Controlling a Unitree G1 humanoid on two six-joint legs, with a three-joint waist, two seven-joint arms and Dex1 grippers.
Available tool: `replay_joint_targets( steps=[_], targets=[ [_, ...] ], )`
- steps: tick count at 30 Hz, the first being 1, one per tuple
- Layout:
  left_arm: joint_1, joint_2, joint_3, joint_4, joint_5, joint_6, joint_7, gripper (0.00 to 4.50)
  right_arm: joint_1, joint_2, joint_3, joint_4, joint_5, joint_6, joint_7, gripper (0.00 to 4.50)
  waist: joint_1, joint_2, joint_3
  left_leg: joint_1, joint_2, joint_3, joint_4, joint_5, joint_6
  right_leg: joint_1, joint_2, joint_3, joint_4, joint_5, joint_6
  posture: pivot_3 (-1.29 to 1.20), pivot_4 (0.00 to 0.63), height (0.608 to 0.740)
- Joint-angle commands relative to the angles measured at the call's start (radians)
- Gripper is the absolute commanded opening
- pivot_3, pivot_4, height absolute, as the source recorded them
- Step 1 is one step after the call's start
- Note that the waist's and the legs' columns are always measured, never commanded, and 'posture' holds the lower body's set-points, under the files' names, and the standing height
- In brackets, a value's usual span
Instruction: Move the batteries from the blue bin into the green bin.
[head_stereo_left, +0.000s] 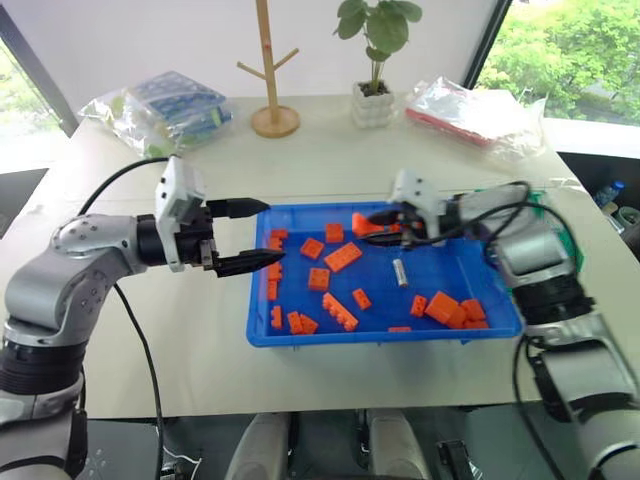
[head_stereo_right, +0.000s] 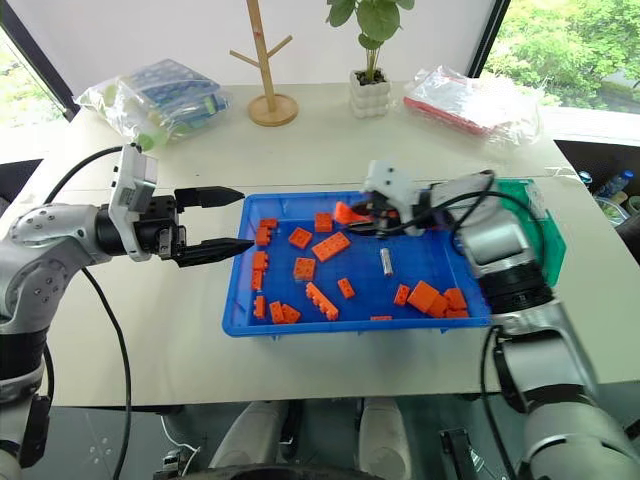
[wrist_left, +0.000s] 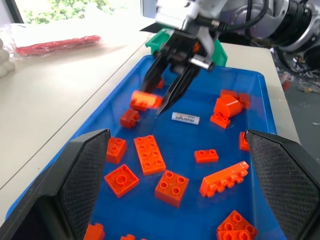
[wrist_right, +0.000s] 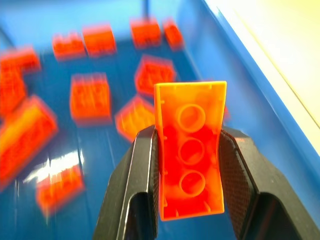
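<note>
Orange brick (wrist_right: 190, 152) pinched in R gripper (wrist_left: 161, 102) over blue bin (head_stereo_left: 480, 320), battery (head_stereo_left: 400, 272) just beside; L gripper (head_stereo_left: 258, 235) spread at bin's L rim.

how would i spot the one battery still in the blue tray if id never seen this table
Find the blue bin at the middle of the table. The battery lies bare on its floor, right of centre, near the right gripper. It is a thin silver cylinder; every neighbour is an orange studded brick.
</note>
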Motion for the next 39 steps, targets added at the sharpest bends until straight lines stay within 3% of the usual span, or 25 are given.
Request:
replay_joint_targets(
  steps=[1, 4, 7, 13, 17, 26, 33, 36, 39],
  targets=[
    [-0.012, 0.003, 0.016, -0.013, -0.003, -0.015, 0.001, 4.50, 0.008, 0.042, 0.015, -0.029, -0.029, 0.044, -0.088, 2.16, 0.004, 0.000, 0.000, 0.000, 0.000, 0.000, 0.000, 0.000, 0.000, 0.000, 0.000, 0.000, 0.001, 0.000, 0.000, 0.00, 0.150, 0.693],
    [0.000, 0.009, 0.026, -0.020, -0.005, -0.014, 0.004, 4.50, 0.011, 0.068, 0.023, -0.025, -0.090, 0.098, -0.211, 3.55, 0.001, 0.000, 0.000, 0.000, -0.001, 0.000, 0.001, 0.000, 0.000, -0.001, 0.000, 0.000, 0.002, 0.000, 0.000, 0.00, 0.150, 0.693],
    [0.018, 0.015, 0.037, -0.033, -0.010, -0.010, 0.010, 4.50, 0.034, 0.061, -0.004, -0.125, -0.095, 0.257, -0.285, 3.55, 0.000, 0.000, 0.000, 0.000, -0.001, 0.000, 0.001, 0.000, -0.001, -0.002, 0.000, 0.001, 0.004, 0.000, 0.000, 0.00, 0.150, 0.693],
    [0.049, 0.020, 0.053, -0.058, -0.021, -0.002, 0.024, 4.50, 0.171, 0.017, -0.104, -0.548, -0.008, 0.719, -0.363, 3.55, -0.001, 0.000, 0.000, -0.002, 0.000, 0.000, -0.001, 0.000, -0.001, -0.005, 0.000, 0.001, 0.007, 0.000, -0.001, 0.00, 0.150, 0.693],
    [0.051, 0.022, 0.045, -0.052, -0.016, -0.005, 0.016, 4.50, 0.248, 0.017, -0.126, -0.657, 0.020, 0.854, -0.427, 3.55, 0.000, 0.000, 0.000, -0.001, 0.000, 0.000, 0.000, 0.000, 0.000, -0.004, 0.000, 0.001, 0.007, -0.001, -0.001, 0.00, 0.150, 0.693],
    [-0.014, 0.015, 0.011, 0.003, 0.003, -0.018, -0.020, 4.50, 0.269, 0.140, -0.126, -0.558, 0.038, 0.801, -0.578, 3.55, -0.002, -0.001, -0.001, 0.000, 0.000, 0.000, 0.000, 0.000, 0.000, -0.004, 0.000, 0.001, 0.007, 0.000, -0.001, 0.00, 0.150, 0.693],
    [-0.030, 0.013, 0.004, 0.012, 0.007, -0.018, -0.021, 4.50, 0.290, 0.126, -0.109, -0.520, 0.057, 0.767, -0.607, 3.55, -0.001, -0.001, -0.001, 0.000, 0.000, 0.000, 0.000, 0.001, 0.000, -0.004, 0.001, 0.001, 0.007, 0.000, -0.001, 0.00, 0.150, 0.693],
    [-0.021, 0.013, 0.010, 0.004, 0.005, -0.016, -0.016, 4.50, 0.310, 0.109, -0.095, -0.525, 0.067, 0.754, -0.605, 2.69, -0.001, -0.001, -0.001, 0.000, 0.000, 0.000, 0.000, 0.001, 0.000, -0.004, 0.001, 0.001, 0.007, 0.000, 0.000, 0.00, 0.150, 0.693],
    [-0.019, 0.013, 0.011, 0.002, 0.004, -0.015, -0.011, 4.50, 0.314, 0.098, -0.090, -0.531, 0.076, 0.749, -0.605, 1.16, -0.002, -0.001, -0.001, 0.000, 0.000, 0.000, 0.000, 0.001, 0.000, -0.003, 0.001, 0.001, 0.007, -0.001, 0.000, 0.00, 0.150, 0.693]
  ],
)
